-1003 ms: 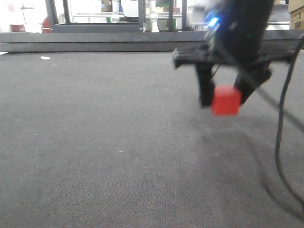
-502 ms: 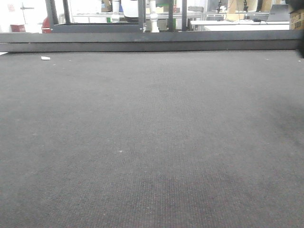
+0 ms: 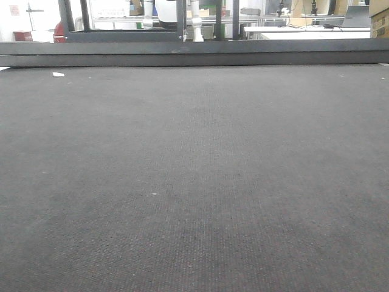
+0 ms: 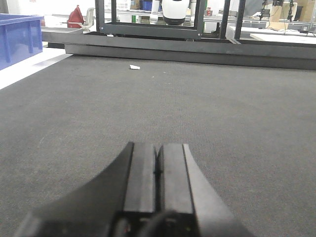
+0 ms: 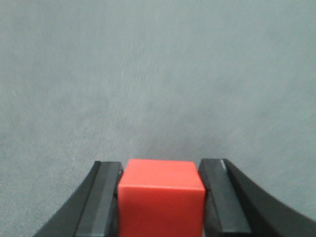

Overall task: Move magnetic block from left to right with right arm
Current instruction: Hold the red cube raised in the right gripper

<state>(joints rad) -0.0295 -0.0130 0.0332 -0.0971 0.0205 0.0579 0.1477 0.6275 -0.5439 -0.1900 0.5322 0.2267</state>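
Observation:
In the right wrist view the magnetic block [image 5: 161, 197], a plain bright-red cube, sits between the two black fingers of my right gripper [image 5: 161, 170], which is shut on it above grey carpet. The left wrist view shows my left gripper [image 4: 158, 153] with its black fingers pressed together and nothing between them, well above the carpet. Neither gripper nor the block appears in the front view.
Dark grey carpet [image 3: 194, 182] fills the front view up to a dark raised ledge [image 3: 194, 53] at the back. A small white scrap [image 3: 58, 74] lies far left. A blue bin [image 4: 19, 37] stands off the carpet's left edge.
One second ago my right gripper held the red block at the right of the front view. It has since left that view, out of frame; the carpet shows bare.

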